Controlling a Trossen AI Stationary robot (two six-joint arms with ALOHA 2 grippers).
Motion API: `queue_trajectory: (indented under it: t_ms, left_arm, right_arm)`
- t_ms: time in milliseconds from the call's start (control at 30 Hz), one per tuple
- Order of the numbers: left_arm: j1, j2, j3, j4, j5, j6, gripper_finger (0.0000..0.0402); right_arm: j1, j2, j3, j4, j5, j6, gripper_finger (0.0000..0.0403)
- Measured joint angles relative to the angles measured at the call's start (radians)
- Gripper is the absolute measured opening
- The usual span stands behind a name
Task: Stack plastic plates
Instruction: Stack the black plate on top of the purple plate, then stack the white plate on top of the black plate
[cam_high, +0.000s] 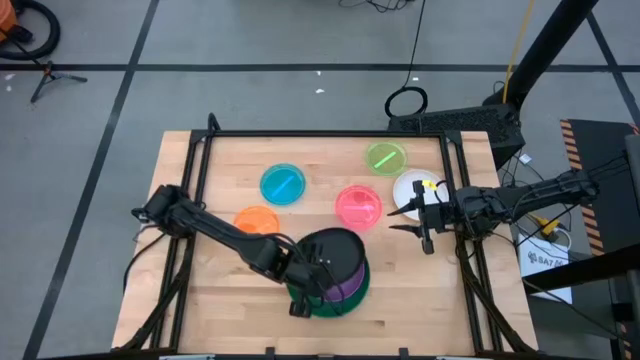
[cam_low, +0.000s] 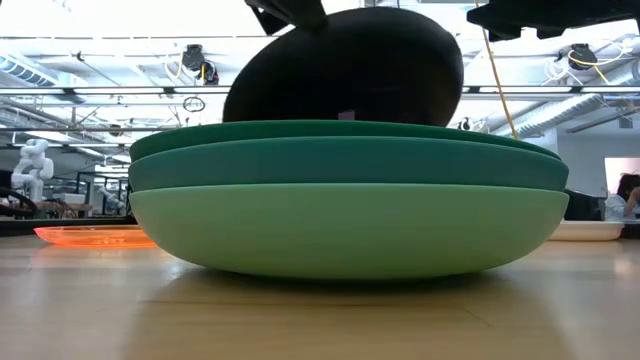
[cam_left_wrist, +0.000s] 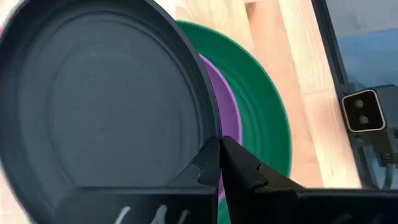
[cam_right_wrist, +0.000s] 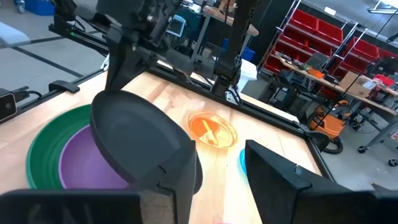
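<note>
1. Landmark: stack of three large round green plastic plates (cam_low: 345, 200) on the wooden table (cam_high: 230, 300), with a purple plastic plate (cam_left_wrist: 229, 115) lying on top.
2. Left gripper (cam_left_wrist: 219, 163): fingers pinching the rim of a tilted round black plastic plate (cam_left_wrist: 102, 102) held above that stack.
3. Right gripper (cam_high: 412, 220): fingers spread, beside the stack, over a white round plate (cam_high: 410, 184).
4. Small translucent plates lie beyond the stack: orange (cam_high: 256, 219), blue (cam_high: 283, 184), pink (cam_high: 358, 206), lime (cam_high: 385, 157).

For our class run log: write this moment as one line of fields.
left gripper: shut on black plate | black plate: tilted over purple plate on green stack | right gripper: open, near white plate
</note>
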Motion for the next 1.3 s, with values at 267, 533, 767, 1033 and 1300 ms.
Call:
queue_trajectory:
  t_ms: [267,533,767,1033,1300]
  left_arm:
    - [0.004,0.011,0.001,-0.011,-0.024,-0.054,0.0032]
    - [0.008,0.011,0.001,-0.011,-0.027,-0.055,0.0036]
    - [0.008,0.011,0.001,-0.007,-0.027,-0.081,0.0038]
    - [0.008,0.011,0.001,-0.005,-0.026,-0.106,0.0101]
    - [0.012,0.011,0.0,-0.006,-0.073,-0.03,0.0124]
  right_arm:
    - [0.0,0.0,0.0,0.0,0.0,0.003,0.013]
    - [0.0,0.0,0.0,-0.001,0.0,0.003,0.013]
    - [0.0,0.0,0.0,-0.001,0.0,0.003,0.013]
    - [0.0,0.0,0.0,-0.002,0.0,0.004,0.013]
    - [0.0,0.0,0.0,-0.005,0.0,0.01,0.013]
